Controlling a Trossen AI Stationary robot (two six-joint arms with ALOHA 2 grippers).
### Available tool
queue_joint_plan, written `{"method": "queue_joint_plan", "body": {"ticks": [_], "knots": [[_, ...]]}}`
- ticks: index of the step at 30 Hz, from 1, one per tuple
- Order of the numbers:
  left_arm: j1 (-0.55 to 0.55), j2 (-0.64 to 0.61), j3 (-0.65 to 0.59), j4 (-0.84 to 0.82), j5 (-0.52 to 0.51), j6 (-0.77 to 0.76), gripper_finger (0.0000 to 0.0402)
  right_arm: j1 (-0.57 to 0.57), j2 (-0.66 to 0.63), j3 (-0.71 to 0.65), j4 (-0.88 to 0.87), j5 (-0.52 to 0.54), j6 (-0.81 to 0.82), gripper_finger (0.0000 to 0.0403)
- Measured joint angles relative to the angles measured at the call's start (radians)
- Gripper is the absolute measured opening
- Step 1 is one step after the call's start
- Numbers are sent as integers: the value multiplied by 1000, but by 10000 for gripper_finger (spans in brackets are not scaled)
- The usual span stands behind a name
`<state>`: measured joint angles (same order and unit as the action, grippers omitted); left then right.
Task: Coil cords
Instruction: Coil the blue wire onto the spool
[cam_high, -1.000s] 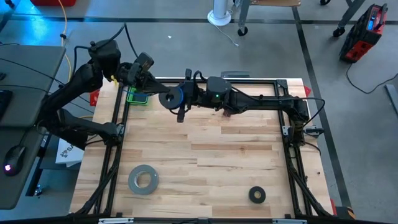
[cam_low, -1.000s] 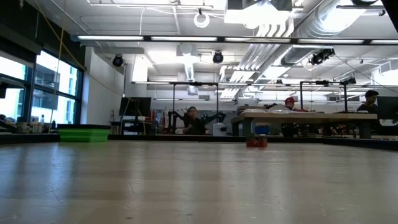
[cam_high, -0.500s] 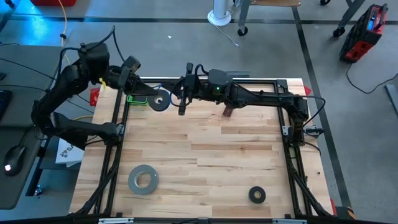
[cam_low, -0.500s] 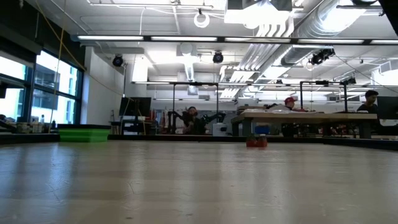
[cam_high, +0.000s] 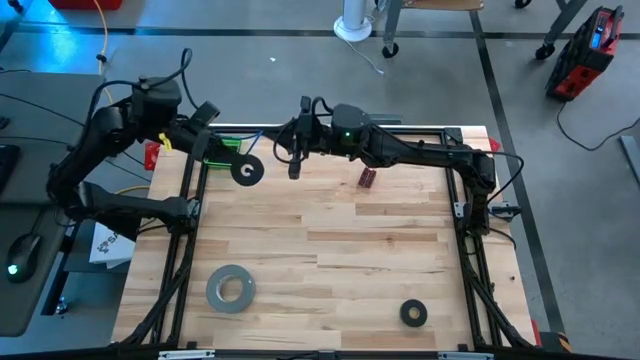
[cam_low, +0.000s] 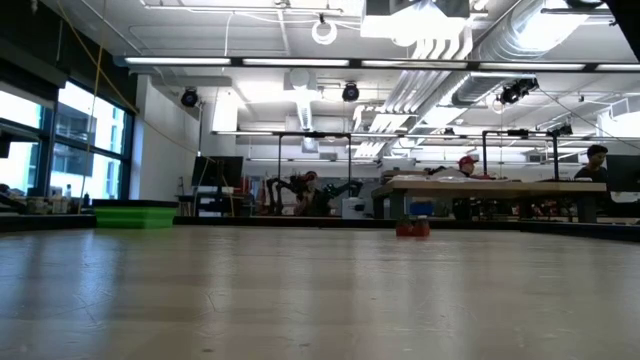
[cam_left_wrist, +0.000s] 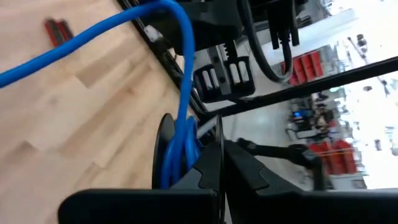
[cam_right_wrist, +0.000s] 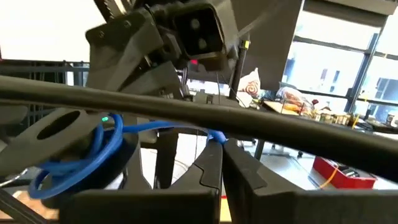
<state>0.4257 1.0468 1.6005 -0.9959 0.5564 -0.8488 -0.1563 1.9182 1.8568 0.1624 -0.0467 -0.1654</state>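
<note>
Beside the green bin (cam_high: 222, 150), left gripper (cam_high: 215, 150) pinches the spool (cam_high: 247, 169); right gripper (cam_high: 293, 150) pinches the blue cord (cam_left_wrist: 93, 37), apparently for winding.

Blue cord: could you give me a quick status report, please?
Left end effector shut on spool. Right end effector shut on blue cord, far edge. Tape roll and black ring clear.

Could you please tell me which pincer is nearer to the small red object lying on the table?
The right. The right pincer hangs a short way from the red object, toward the left arm's side; the left pincer, holding the spool, is farther off.
</note>
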Motion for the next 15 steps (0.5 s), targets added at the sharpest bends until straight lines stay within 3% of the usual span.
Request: {"method": "queue_joint_plan", "body": {"ticks": [4, 8, 12, 15], "knots": [[0, -16, 0, -47, -59, 96, 0, -11, -5, 0, -39, -3, 1, 0], [0, -37, 0, -83, -196, 244, 0, -25, -24, 0, -89, -15, 19, 0], [0, -52, 0, -50, -342, 396, 0, -30, -29, 1, -119, -24, 38, 0], [0, -54, 0, 6, -362, 454, 0, -28, -29, 1, -130, -34, 61, 0]]}}
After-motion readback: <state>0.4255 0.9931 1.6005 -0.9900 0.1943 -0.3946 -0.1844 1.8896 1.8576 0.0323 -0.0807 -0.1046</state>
